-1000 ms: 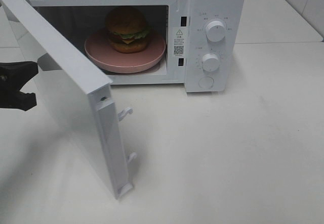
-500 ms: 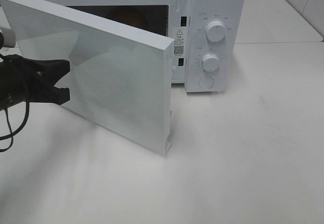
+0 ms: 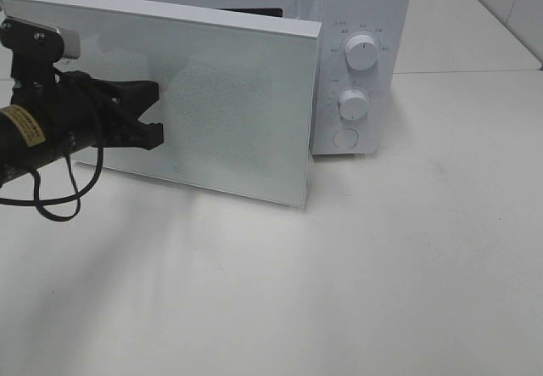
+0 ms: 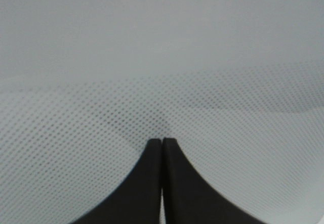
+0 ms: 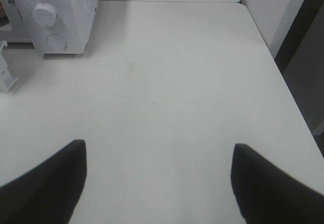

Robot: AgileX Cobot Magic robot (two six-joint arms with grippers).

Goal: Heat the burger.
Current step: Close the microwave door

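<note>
touching the dotted window of the microwave door with its tips, the left gripper has its black fingers closed flat together, holding nothing. the door stands a little ajar on the white microwave and covers the cavity, so the burger is out of sight behind it. the right gripper hangs spread wide above the white table.

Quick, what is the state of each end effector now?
Left end effector: closed, holding nothing, tips against the microwave door.
Right end effector: open, empty, over the table.
</note>
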